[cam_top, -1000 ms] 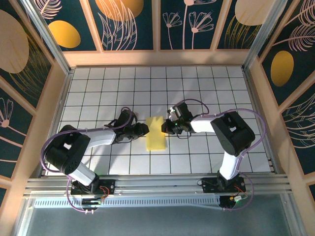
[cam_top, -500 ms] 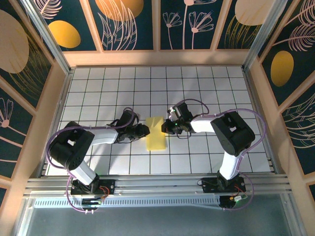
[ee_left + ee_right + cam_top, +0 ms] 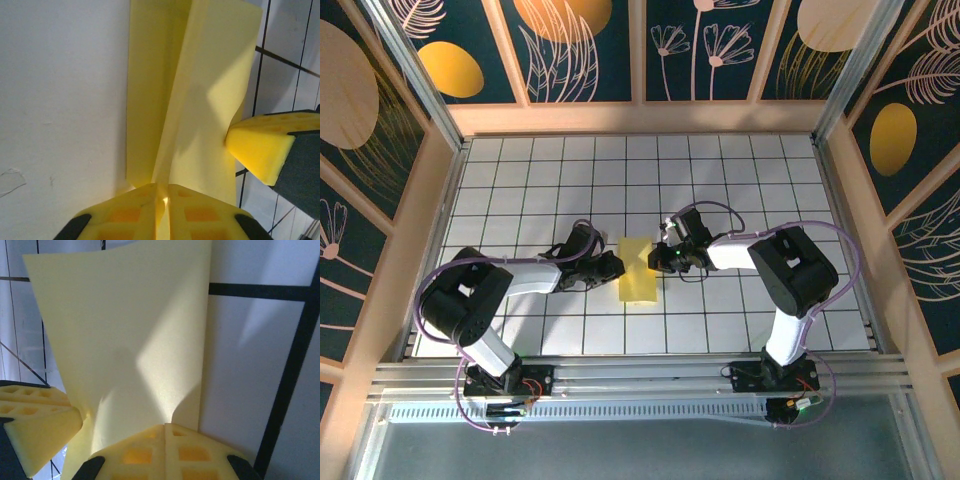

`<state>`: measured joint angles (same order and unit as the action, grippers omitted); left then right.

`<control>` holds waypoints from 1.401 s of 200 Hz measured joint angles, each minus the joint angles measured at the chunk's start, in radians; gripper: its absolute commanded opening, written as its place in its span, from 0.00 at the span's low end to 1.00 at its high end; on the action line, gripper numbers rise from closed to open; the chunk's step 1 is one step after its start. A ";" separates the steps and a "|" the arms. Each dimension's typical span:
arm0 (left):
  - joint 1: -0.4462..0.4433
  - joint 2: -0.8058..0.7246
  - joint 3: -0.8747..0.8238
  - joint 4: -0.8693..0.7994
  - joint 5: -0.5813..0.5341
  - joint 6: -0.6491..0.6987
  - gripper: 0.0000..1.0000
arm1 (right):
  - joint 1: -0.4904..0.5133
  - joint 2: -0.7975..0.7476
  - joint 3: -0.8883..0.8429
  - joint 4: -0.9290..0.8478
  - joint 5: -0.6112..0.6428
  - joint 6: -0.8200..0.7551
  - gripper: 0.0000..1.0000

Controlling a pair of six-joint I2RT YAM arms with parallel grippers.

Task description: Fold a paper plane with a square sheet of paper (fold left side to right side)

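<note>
The square sheet of paper (image 3: 639, 273) is pale yellow and lies folded into a narrow upright strip on the grid table between my two grippers. My left gripper (image 3: 611, 266) is at its left edge. In the left wrist view the left gripper (image 3: 162, 188) is shut on a raised flap of the paper (image 3: 210, 100), which stands up between the pads. My right gripper (image 3: 661, 259) is shut at the paper's right edge. In the right wrist view its tips (image 3: 165, 426) rest against the sheet (image 3: 125, 330), with nothing seen between them.
The white grid table (image 3: 740, 180) is walled by a wooden frame (image 3: 640, 118) at the back and sides. An aluminium rail (image 3: 640, 372) runs along the near edge by the arm bases.
The left jaws have closed onto the paper's left flap, and the left gripper has edged slightly right. The right gripper has stayed shut in place.
</note>
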<state>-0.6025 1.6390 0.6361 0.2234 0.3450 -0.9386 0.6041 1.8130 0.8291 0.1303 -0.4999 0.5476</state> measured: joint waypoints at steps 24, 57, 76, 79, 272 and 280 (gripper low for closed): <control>0.000 -0.021 0.000 -0.018 -0.023 0.000 0.01 | 0.000 0.000 0.000 0.000 0.000 0.000 0.00; 0.000 -0.057 0.000 -0.057 -0.064 -0.001 0.00 | -0.001 -0.002 0.000 -0.003 0.002 -0.013 0.00; 0.000 -0.072 0.000 -0.064 -0.070 -0.002 0.00 | -0.002 -0.005 0.001 -0.008 0.003 -0.021 0.00; 0.000 -0.073 0.000 -0.064 -0.070 -0.002 0.00 | -0.002 -0.006 0.001 -0.010 0.004 -0.023 0.00; 0.000 -0.132 -0.012 0.005 -0.018 -0.096 0.00 | 0.242 -0.516 -0.212 -0.055 0.328 -0.262 0.66; 0.000 -0.133 -0.012 0.009 -0.014 -0.099 0.00 | 0.293 -0.532 -0.227 -0.050 0.379 -0.284 0.67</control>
<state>-0.6025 1.5059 0.6243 0.2321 0.3313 -1.0378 0.8970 1.2812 0.6025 0.0799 -0.1207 0.2638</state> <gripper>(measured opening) 0.044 0.652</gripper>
